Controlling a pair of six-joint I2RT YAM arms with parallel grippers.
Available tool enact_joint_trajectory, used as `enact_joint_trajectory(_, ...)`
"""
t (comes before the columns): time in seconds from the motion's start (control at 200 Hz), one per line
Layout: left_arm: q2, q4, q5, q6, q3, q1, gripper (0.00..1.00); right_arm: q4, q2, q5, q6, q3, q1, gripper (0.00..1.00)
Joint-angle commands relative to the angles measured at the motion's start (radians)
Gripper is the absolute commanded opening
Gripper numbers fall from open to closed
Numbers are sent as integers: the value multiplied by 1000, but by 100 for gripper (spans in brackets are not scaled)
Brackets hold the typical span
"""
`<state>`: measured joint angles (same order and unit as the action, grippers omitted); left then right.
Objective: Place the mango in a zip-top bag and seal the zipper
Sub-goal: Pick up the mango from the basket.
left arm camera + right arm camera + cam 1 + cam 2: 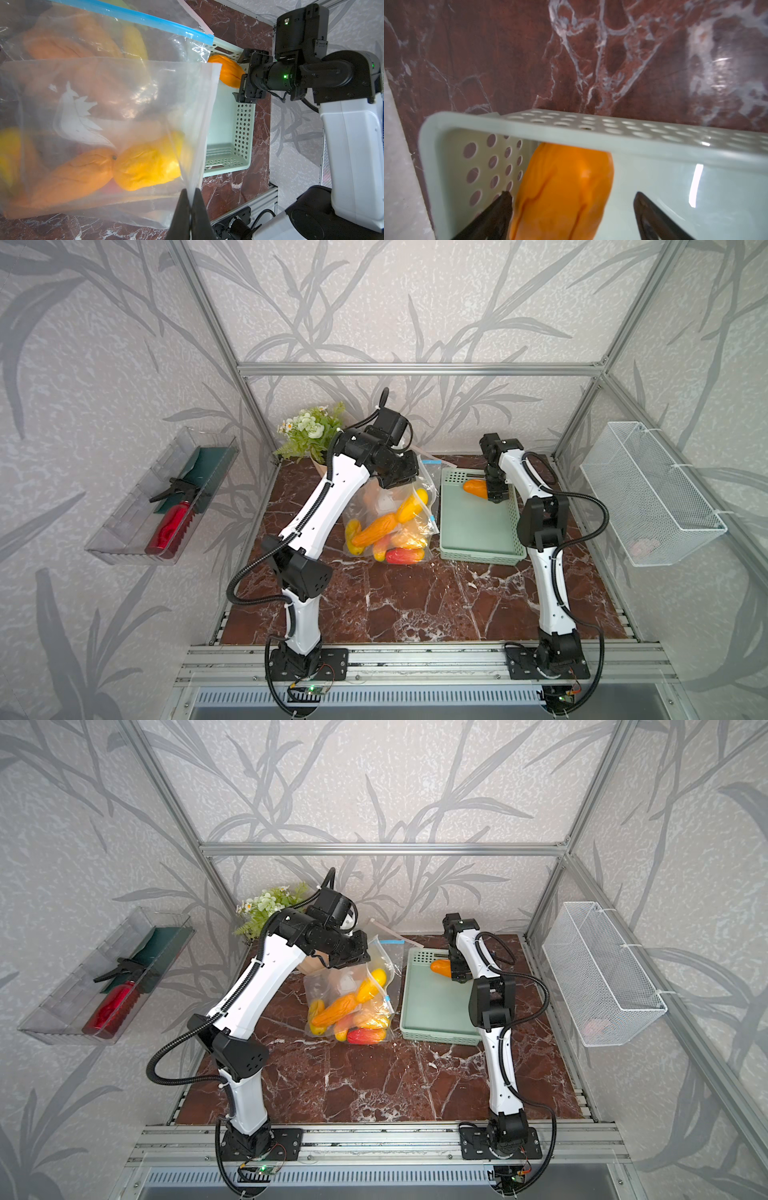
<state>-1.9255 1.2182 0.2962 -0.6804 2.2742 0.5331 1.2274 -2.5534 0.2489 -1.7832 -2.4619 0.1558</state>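
The bench (415, 605) is carrying a green tray (478, 531) just beside the zip-top bag (376, 499). The mango (473, 488) is lying at the tray's far end. The left jaws are gripping the bag's edge; the right jaws are standing open around the mango.

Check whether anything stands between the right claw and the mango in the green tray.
Nothing visible does. The right claw is open, its fingers on either side of the mango, which lies in a corner of the tray. Only the tray's perforated wall is close, right beside one finger.
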Motion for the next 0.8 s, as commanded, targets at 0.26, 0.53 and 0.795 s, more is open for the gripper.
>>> enact_joint_trajectory(0.26,15,-1,28,4,13,-4,0,26,-21,-20,69,42,17,80)
enact_joint_trajectory(0.53,20,3,29,7,19,-3,0,-36,34,-53,152,141,18,53)
enact_joint_trajectory(0.795,22,3,23,13,21,-4,0,-232,300,9,395,303,69,36)
